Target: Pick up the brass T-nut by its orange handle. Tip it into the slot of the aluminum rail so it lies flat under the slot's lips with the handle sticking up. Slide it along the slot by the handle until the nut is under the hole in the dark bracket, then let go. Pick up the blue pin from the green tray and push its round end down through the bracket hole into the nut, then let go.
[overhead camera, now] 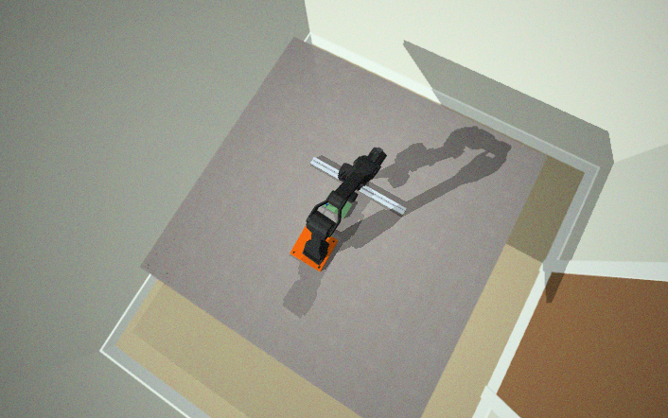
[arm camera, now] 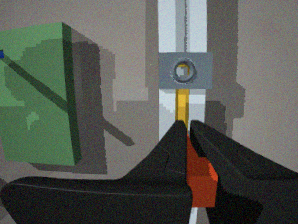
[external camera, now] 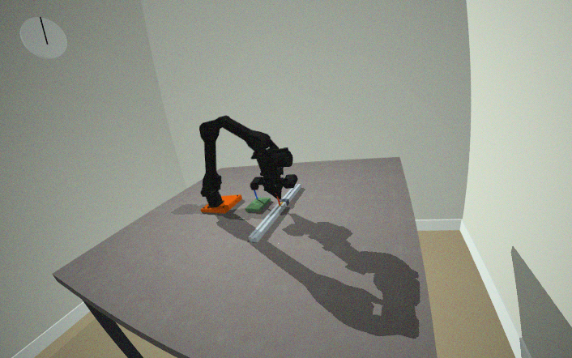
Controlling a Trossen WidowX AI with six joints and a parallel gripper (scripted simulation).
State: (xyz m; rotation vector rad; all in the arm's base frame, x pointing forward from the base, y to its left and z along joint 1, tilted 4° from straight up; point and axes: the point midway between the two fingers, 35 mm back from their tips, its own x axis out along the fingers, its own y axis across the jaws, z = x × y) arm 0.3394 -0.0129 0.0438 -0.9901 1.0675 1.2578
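The brass T-nut (arm camera: 183, 107) lies in the slot of the aluminum rail (arm camera: 196, 22) (external camera: 266, 223) (overhead camera: 387, 200). Its far end reaches under the dark bracket (arm camera: 202, 75) (external camera: 285, 202), and brass shows through part of the bracket hole (arm camera: 183, 71). My gripper (arm camera: 185, 127) (external camera: 279, 197) is shut on the orange handle (arm camera: 201, 187) (external camera: 279, 201), just on the near side of the bracket. The handle sticks up from the slot, leaning a little. The blue pin (external camera: 255, 194) (arm camera: 1, 54) stands in the green tray (external camera: 258, 205) (arm camera: 42, 135) (overhead camera: 342, 210); most of it is cut off in the wrist view.
The tray sits between the rail and the arm's orange base (overhead camera: 299, 245) (external camera: 229, 203), to the left of the gripper in the wrist view. The rail runs on past the bracket on both sides. Arm shadows fall across the table (overhead camera: 237, 197) (external camera: 168, 253).
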